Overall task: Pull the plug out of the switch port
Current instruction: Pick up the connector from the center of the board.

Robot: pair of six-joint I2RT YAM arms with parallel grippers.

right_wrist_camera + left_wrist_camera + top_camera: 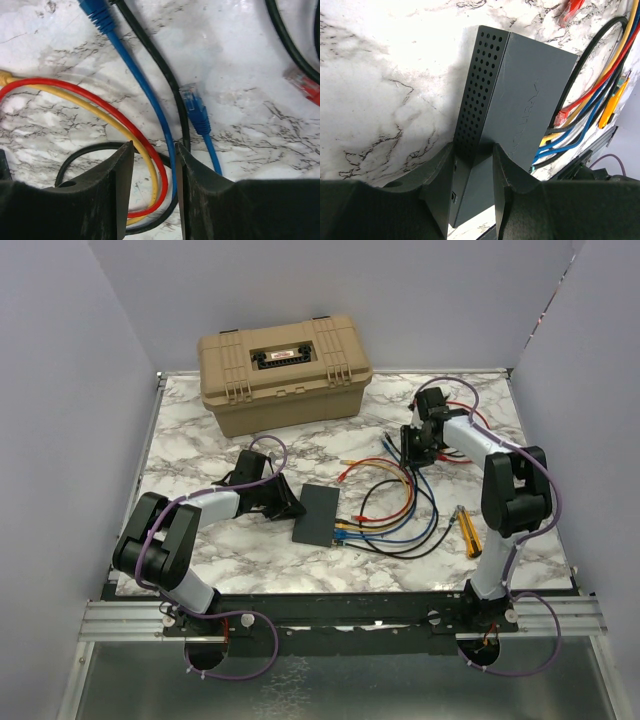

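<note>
Left wrist view: the left gripper [472,150] pinches the switch [530,100] by its perforated side, near the bench's centre. The right gripper [154,147], slightly parted, grips nothing above a loose blue cable [142,90].

We're looking at a table [200,440] that's showing off white marble with grey-black veining. The switch [318,515] is reading matte black for us, its side dotted with a grid of tiny holes. The toolbox [285,370] is coming across tan. We're spotting a red cable [75,92], a yellow cable [100,112], a blue cable [145,95] and a black cable [155,60], plus a yellow-and-black utility knife [467,532].
</note>
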